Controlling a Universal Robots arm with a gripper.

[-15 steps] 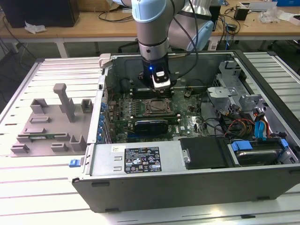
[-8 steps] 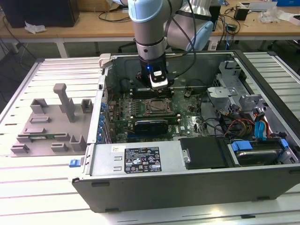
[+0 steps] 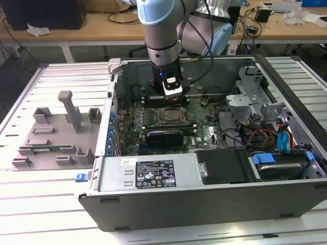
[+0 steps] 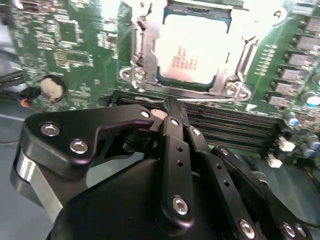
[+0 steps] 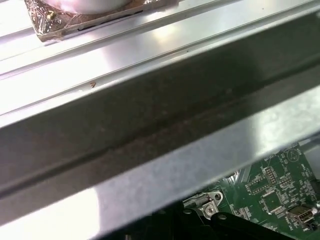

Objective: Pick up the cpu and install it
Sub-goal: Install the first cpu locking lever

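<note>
Black tool, fingers pressed together, grasping nothing we can see. Beyond: cpu, seated in socket; we judge it light, rigid, fragile, edge-grip only.

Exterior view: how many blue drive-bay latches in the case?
2: one blue plastic drive-bay latch atop the front drive, another nearer the exterior view's right edge. Cables may hide more.

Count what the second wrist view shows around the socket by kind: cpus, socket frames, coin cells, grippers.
cpu: 1, lying inside the socket frame
socket frame: 1
coin cell: 1
gripper: 1, off the cpu and beside the frame
Total: 4
</note>
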